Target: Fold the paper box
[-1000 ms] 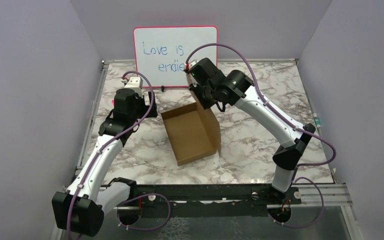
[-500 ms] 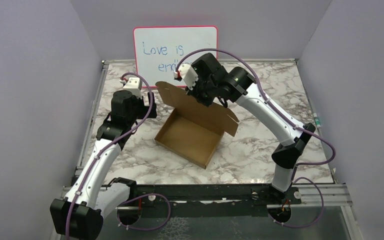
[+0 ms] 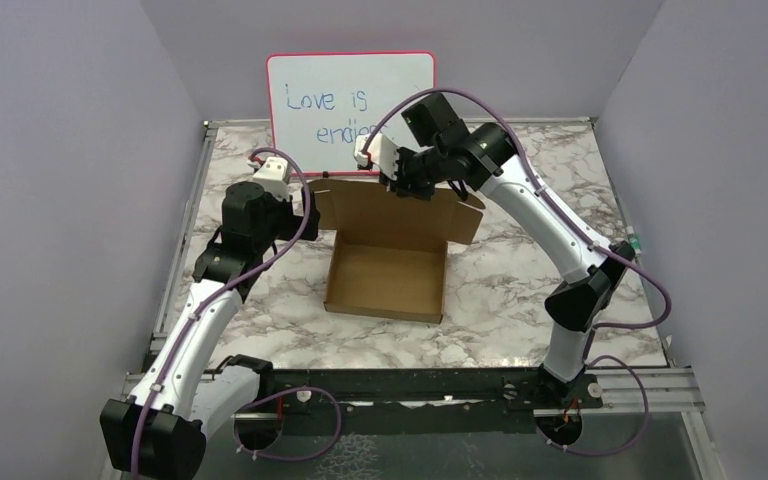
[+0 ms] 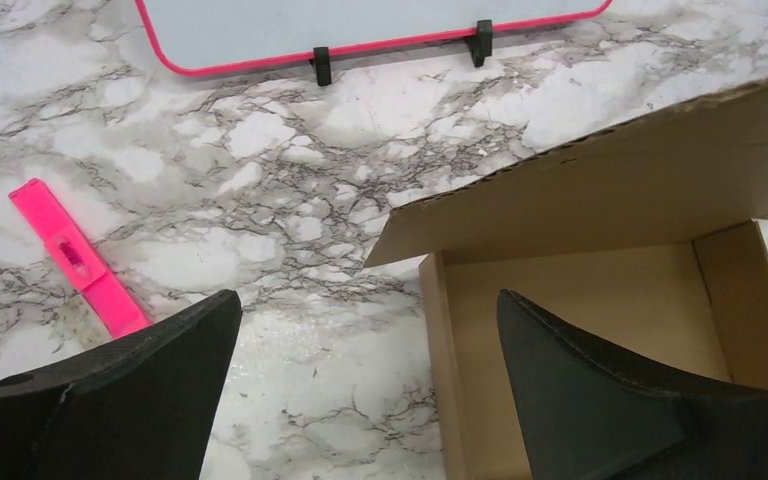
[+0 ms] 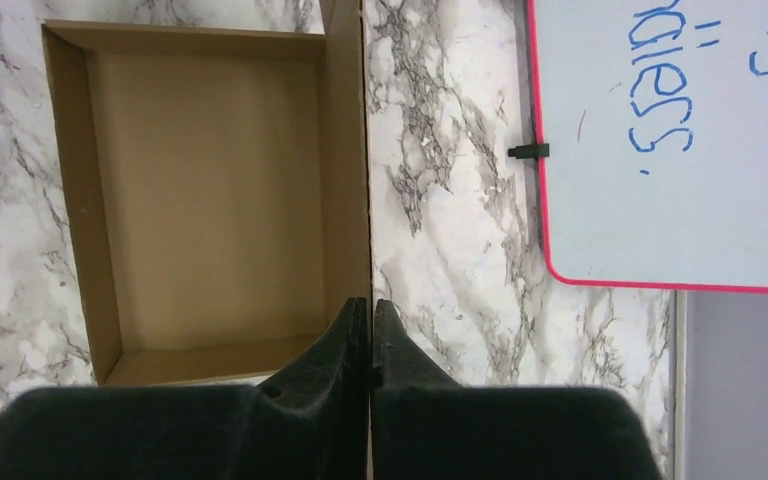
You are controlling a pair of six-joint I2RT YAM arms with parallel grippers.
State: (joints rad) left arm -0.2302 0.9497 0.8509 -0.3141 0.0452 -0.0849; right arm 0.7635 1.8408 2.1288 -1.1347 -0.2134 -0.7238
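- Your paper box (image 3: 385, 282) has its tray formed; the lid (image 3: 390, 212) stands upright, not yet folded down.
- Your right gripper (image 5: 371, 312) pinches the lid's edge; your left gripper (image 4: 365, 330) gapes empty.

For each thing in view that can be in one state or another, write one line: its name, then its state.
paper box: open, tray flat on the table, lid flap raised.
right gripper: shut on the lid flap's free edge.
left gripper: open, holding nothing.
whiteboard: upright, written on.
pink strip: lying flat on the table.
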